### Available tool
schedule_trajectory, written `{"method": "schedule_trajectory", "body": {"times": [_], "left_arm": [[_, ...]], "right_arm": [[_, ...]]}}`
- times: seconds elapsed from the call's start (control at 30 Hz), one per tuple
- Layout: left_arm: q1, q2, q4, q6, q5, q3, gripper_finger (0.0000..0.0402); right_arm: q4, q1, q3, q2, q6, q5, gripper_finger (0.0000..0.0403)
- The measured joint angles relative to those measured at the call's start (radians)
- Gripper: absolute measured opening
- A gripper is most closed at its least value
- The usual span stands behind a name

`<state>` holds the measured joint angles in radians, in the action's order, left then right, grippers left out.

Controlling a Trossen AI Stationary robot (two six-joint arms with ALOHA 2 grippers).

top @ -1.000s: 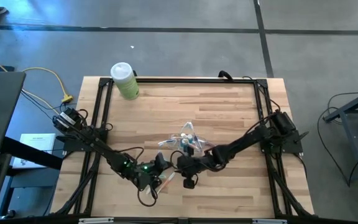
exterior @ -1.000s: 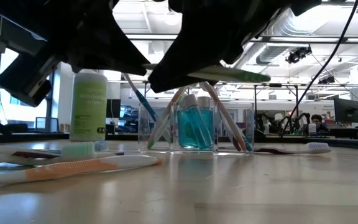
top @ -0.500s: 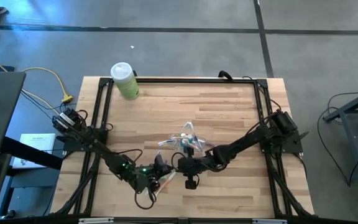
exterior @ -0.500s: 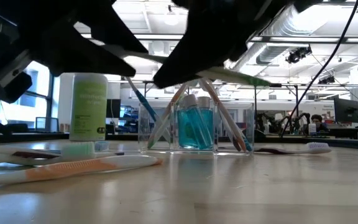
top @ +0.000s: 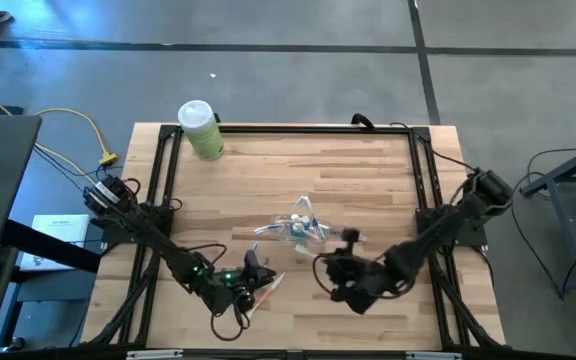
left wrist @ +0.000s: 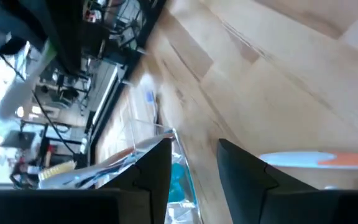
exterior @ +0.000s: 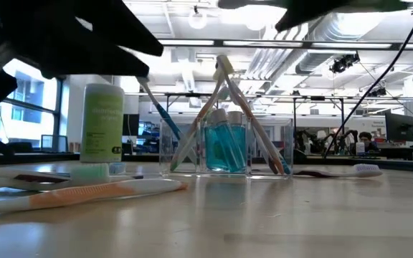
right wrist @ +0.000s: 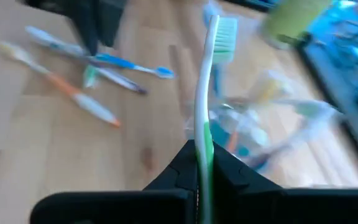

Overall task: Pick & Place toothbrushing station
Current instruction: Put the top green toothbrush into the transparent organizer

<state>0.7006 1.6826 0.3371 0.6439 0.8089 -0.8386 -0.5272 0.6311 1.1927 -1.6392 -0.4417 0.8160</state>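
Right hand point(right wrist: 199, 163) is clenched on a green toothbrush point(right wrist: 205, 93), lower centre of the high view. Left hand point(left wrist: 194, 163) is released, empty. Clear cup point(exterior: 224, 147) is partly filled; several brushes point(exterior: 84, 192) are left on the counter point(top: 368, 180).

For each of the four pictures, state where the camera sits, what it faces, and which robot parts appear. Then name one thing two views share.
High view: overhead, looking down; both arms, table.
Low view: table height, facing the clear cup; dark arm parts above.
Left wrist view: facing the tabletop; left gripper open.
Right wrist view: right gripper shut on green toothbrush.
Shared: the pale-green bottle, high and low views.
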Motion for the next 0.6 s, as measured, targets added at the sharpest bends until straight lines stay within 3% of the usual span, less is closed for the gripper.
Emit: {"method": "schedule_trajectory", "body": {"times": [0.17, 0.3, 0.43, 0.6], "left_arm": [[-0.02, 0.0, -0.026, -0.12, -0.003, 0.0, 0.0121], [-0.033, -0.007, -0.027, -0.165, -0.056, 0.0, 0.012], [-0.058, -0.039, -0.026, -0.178, -0.17, 0.0, 0.0119], [-0.114, -0.106, -0.025, -0.182, -0.341, 0.001, 0.0119]], "right_arm": [[-0.24, 0.084, 0.0, 0.053, -0.24, 0.253, 0.0007], [-0.297, 0.146, -0.084, 0.076, -0.399, 0.379, 0.0007], [-0.212, 0.177, -0.212, 0.104, -0.502, 0.476, 0.0008], [0.106, 0.165, -0.348, 0.107, -0.431, 0.532, 0.0008]]}}
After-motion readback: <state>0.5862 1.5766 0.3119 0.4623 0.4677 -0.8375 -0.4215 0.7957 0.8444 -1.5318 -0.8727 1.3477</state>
